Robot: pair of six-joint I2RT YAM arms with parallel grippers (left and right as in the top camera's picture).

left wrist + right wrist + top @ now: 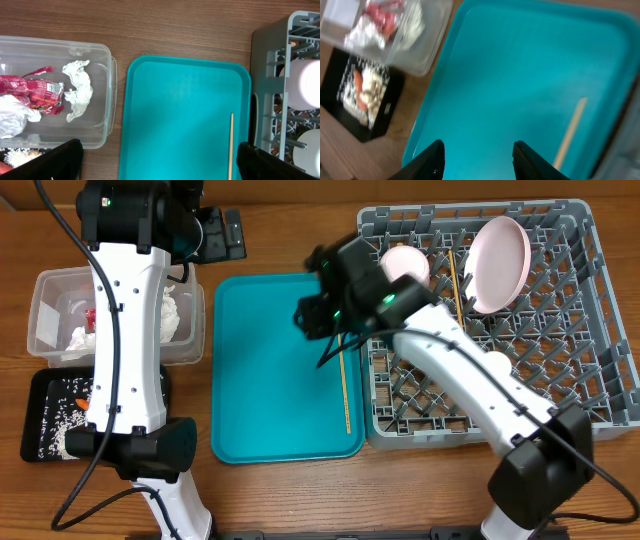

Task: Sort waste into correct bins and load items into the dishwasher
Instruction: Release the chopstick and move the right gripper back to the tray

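The chopstick [343, 395] lies flat near the right edge of the teal tray [260, 380], just beside the rack [560, 380]. It is thin, so closing fingers may slide over it, push it against the tray rim, or scrape the tray itself.

The right arm reaches across the near left corner of the rack, its wrist bent down. The right pincer [477, 159] hangs spread and empty over the tray. The left pincer [160, 162] is spread wide at the far edge of the worktop, near the tub [95, 60].

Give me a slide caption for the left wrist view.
Clear tub holding red wrapper and white tissues, one chopstick on the teal tray, grey dish rack at right.
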